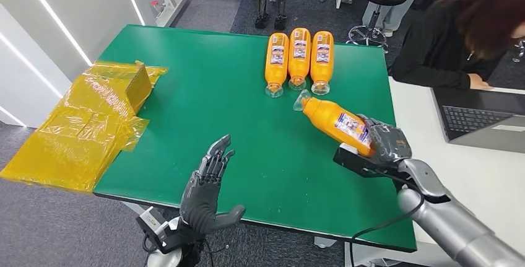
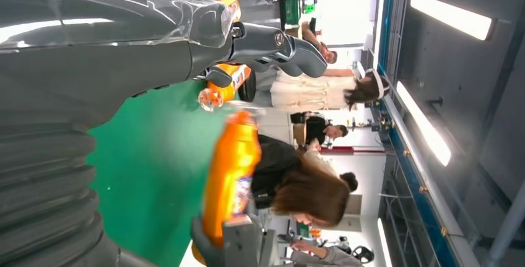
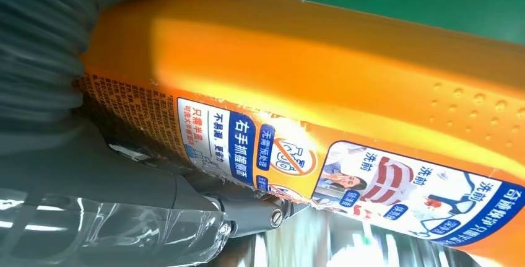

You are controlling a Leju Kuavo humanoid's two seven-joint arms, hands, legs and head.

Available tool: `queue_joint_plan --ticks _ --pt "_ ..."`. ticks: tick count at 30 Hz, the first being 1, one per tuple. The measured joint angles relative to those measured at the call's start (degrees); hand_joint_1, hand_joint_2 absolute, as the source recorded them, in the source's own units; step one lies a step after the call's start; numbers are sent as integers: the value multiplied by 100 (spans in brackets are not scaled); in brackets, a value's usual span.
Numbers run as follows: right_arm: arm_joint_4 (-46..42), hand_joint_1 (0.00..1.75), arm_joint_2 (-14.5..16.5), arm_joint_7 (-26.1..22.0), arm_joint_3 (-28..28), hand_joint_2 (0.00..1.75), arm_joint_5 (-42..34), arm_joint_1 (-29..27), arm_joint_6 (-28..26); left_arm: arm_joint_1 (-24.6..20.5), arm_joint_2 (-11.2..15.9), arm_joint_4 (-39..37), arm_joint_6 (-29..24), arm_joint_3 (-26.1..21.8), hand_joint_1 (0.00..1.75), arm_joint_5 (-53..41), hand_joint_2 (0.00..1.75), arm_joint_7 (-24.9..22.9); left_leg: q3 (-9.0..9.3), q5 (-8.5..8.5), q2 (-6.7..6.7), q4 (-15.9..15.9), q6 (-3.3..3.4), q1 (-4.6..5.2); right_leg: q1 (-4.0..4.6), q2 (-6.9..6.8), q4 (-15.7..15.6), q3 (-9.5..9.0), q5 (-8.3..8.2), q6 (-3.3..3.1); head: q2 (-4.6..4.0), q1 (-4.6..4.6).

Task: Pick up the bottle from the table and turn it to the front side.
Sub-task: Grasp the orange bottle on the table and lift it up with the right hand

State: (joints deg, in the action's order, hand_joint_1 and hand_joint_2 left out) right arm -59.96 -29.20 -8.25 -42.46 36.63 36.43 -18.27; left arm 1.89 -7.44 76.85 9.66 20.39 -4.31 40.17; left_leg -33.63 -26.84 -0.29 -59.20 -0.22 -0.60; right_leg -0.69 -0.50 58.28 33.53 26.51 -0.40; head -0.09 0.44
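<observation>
My right hand [image 1: 379,146] grips an orange bottle [image 1: 334,120] by its base, lifted above the right part of the green table [image 1: 204,100]. The bottle lies tilted, clear cap toward the far left, printed label facing up. Up close, that bottle [image 3: 322,81] is wrapped by my right hand [image 3: 74,124], label in sight. My left hand [image 1: 207,186] hovers over the near table edge, fingers apart, holding nothing. From behind my left hand [image 2: 111,50], the held bottle [image 2: 230,174] is seen too.
Three more orange bottles [image 1: 299,59] lie side by side at the far middle of the table, caps toward me. Crumpled yellow plastic wrap [image 1: 86,124] hangs over the left edge. A person [image 1: 461,31] sits at a laptop [image 1: 480,118] on the white desk to the right.
</observation>
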Motion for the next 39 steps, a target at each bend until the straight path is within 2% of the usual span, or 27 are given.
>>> queue_joint_plan --ticks 3,9,15,22,27,32,39 --pt "-631 175 171 -74 558 175 714 -800 -619 6 -38 2 -10 -2 0 -115 175 0 -7 -4 -15 3 4 -1 2 -12 0 3 11 -1 0 1" --pt "-1865 175 518 -325 1548 175 1433 -2404 -1200 12 -105 1 8 -7 0 -222 175 -2 -16 -11 -33 5 6 0 1 -28 -1 6 24 1 0 1" --pt "-2710 175 868 -549 1932 175 1658 -3497 -1485 -20 -164 -56 105 -7 0 -207 175 -2 -16 -15 -26 5 8 1 0 -24 -2 9 25 1 0 1" --pt "-3099 175 1110 -554 2069 175 1896 -4057 -1589 -127 -229 -189 267 -7 0 -201 175 -1 -12 -15 -23 3 9 2 -1 -21 -2 8 25 1 0 1" --pt "-3362 175 1373 -439 1982 175 2223 -4481 -1709 -247 -293 -363 666 7 0 -2 175 -2 -13 -15 -14 4 8 2 -1 -13 -2 11 25 1 0 0" --pt "-3241 175 1682 -430 1645 175 2225 -4511 -1818 -383 -416 -550 1200 125 0 317 175 -85 -13 -15 -5 5 8 1 -1 -8 -1 12 25 0 0 1" --pt "-2817 175 2134 -661 1280 175 2109 -4254 -1822 -519 -470 -628 1562 248 0 867 175 -346 -10 -14 1 5 8 1 -1 -4 0 11 24 -1 0 0"
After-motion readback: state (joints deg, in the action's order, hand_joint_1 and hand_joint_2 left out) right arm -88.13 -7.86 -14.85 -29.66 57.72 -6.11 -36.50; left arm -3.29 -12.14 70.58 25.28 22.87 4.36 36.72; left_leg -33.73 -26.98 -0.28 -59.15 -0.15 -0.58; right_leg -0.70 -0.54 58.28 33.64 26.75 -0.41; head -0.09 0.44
